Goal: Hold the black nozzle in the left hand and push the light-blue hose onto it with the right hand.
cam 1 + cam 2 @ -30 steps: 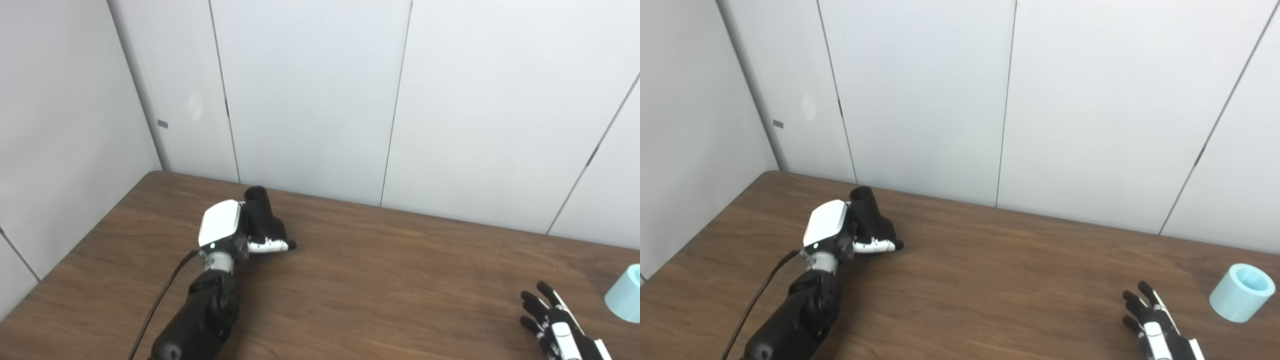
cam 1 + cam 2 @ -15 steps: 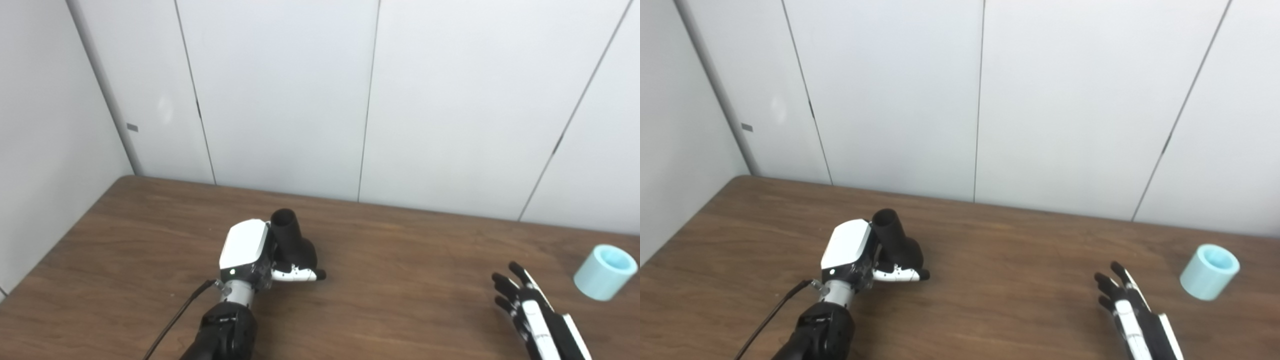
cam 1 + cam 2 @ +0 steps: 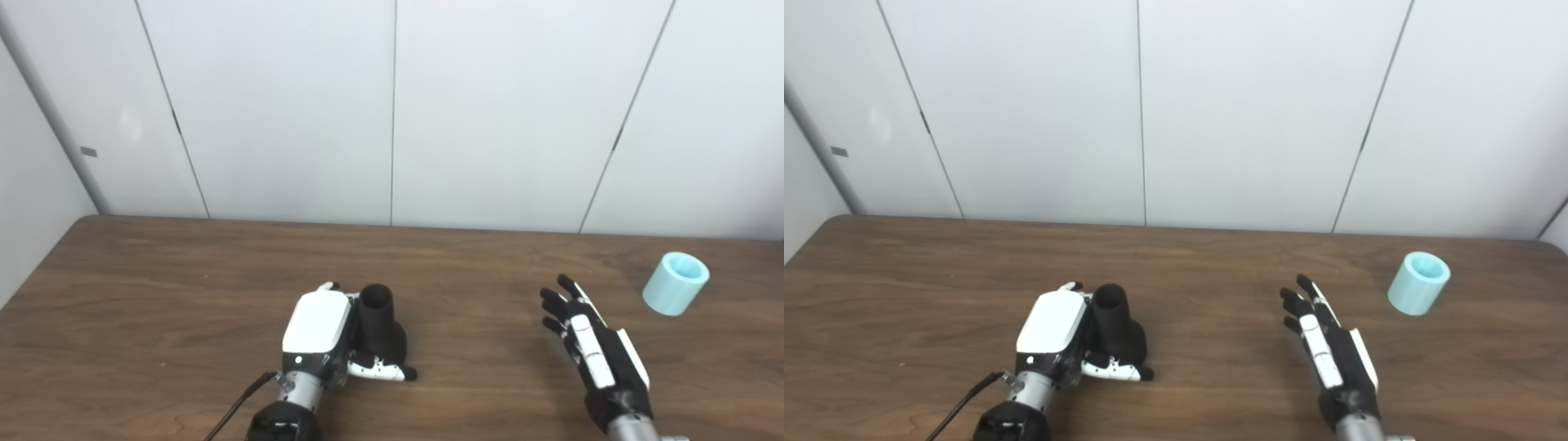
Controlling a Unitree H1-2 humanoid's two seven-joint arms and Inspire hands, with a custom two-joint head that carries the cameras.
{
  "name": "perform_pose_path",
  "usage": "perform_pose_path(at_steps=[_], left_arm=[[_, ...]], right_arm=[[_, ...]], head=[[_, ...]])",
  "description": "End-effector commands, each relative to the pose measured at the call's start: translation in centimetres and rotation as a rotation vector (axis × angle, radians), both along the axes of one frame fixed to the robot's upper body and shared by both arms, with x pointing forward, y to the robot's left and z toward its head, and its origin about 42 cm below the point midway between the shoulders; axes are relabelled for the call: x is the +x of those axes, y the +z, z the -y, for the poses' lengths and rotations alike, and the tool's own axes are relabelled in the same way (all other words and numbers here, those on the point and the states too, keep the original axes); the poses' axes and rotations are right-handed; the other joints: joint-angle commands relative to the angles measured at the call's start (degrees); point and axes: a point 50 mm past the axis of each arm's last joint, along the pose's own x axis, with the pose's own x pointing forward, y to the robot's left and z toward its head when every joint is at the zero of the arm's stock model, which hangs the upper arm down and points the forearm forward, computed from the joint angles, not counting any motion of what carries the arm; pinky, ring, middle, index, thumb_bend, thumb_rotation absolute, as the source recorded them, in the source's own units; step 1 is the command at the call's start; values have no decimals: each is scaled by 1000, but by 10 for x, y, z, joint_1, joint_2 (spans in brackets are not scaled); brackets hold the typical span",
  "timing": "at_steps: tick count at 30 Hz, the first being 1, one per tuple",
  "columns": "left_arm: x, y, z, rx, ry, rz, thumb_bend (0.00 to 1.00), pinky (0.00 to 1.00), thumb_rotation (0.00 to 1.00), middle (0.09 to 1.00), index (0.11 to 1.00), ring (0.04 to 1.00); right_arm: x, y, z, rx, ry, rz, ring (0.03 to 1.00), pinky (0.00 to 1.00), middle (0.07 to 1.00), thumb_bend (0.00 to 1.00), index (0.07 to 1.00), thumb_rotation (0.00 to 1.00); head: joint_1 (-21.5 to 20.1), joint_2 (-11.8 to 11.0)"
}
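Note:
My left hand (image 3: 324,334) is shut on the black nozzle (image 3: 380,327), which stands on the brown table with its open mouth pointing up and away. The thumb lies across the nozzle's wide base. The light-blue hose piece (image 3: 675,292), a short cylinder with its open end up, stands far to the right on the table, also seen as hose (image 3: 1419,283). My right hand (image 3: 591,349) is open, fingers spread and pointing away, to the left of the hose and well short of it.
The brown wooden table (image 3: 184,294) runs up to white wall panels (image 3: 392,110) at the back. A black cable (image 3: 236,407) trails from my left wrist toward the bottom edge.
The camera has swung to the right, shifting the whole picture. My left hand has brought the nozzle nearer to me. My right hand has stayed about where it was over the table.

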Motion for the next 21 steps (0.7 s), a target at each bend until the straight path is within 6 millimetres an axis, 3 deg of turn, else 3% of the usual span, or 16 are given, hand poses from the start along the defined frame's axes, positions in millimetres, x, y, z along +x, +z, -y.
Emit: perform_pose_path(at_steps=[1, 9, 16, 21], left_arm=[[4, 9, 9, 13, -32, 38, 526, 878, 0, 473, 493, 628], [2, -5, 23, 72, -92, 18, 526, 878, 0, 478, 491, 631], [1, -14, 26, 36, -110, -6, 526, 854, 0, 481, 489, 623], [0, -16, 26, 25, -108, -27, 526, 836, 0, 478, 490, 621]], right_arm=[[5, 21, -4, -14, -2, 74, 912, 877, 867, 564, 928, 851], [5, 30, -8, -5, -10, 95, 926, 896, 878, 562, 942, 864], [4, 36, 0, -30, -33, 125, 898, 825, 885, 562, 930, 864], [3, 40, 5, -23, -50, 150, 875, 798, 876, 512, 895, 688]], head=[[-3, 2], [-18, 10], [-27, 17], [-39, 20]])
